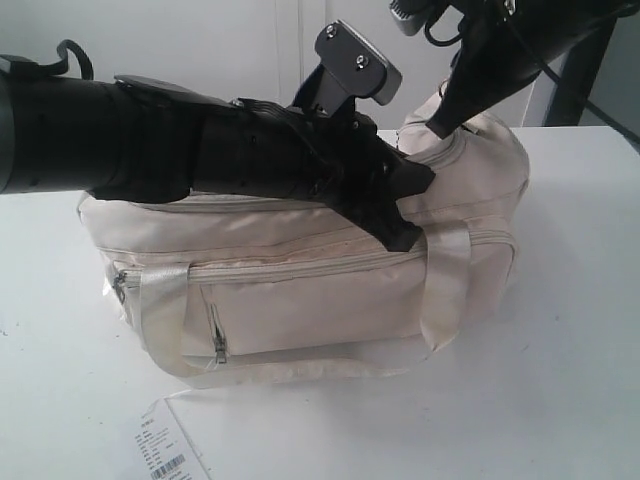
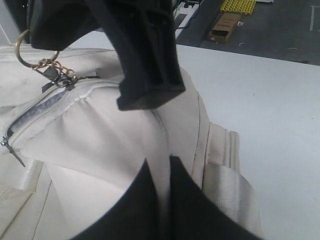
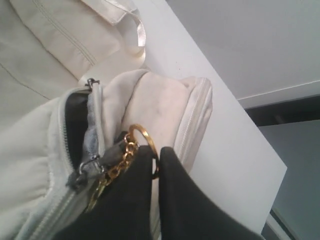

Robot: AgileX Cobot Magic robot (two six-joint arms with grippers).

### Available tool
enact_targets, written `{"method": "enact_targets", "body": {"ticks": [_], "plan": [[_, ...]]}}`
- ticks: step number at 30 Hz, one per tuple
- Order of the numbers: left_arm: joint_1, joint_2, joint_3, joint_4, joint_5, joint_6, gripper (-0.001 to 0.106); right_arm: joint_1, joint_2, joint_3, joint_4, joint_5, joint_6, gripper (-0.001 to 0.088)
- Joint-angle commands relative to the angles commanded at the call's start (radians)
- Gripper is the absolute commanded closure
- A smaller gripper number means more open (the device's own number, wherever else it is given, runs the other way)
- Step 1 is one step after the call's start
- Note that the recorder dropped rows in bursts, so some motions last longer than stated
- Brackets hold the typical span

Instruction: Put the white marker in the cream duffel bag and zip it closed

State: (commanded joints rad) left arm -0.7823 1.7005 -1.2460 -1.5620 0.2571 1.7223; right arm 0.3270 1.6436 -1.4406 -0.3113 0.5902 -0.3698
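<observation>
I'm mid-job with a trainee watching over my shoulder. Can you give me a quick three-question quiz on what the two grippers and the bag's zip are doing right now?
1. True or false: the right gripper is shut on the gold ring of the cream duffel bag.
2. What does the left gripper pinch? A) the gold ring B) a fold of the bag's fabric C) nothing, it is open
3. Fill in: in the right wrist view, the short stretch of top zipper past the slider is ____, with black lining showing.

Key: 1 true; 2 B; 3 open.
</observation>
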Motion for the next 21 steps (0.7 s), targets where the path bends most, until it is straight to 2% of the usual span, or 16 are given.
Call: {"method": "enact_targets", "body": {"ticks": [21], "plan": [[0.0,-0.001,0.0,0.0,0.002,0.004,0.105,0.0,0.058,-0.002,0.001,-0.243,0.034,0.0868]]}}
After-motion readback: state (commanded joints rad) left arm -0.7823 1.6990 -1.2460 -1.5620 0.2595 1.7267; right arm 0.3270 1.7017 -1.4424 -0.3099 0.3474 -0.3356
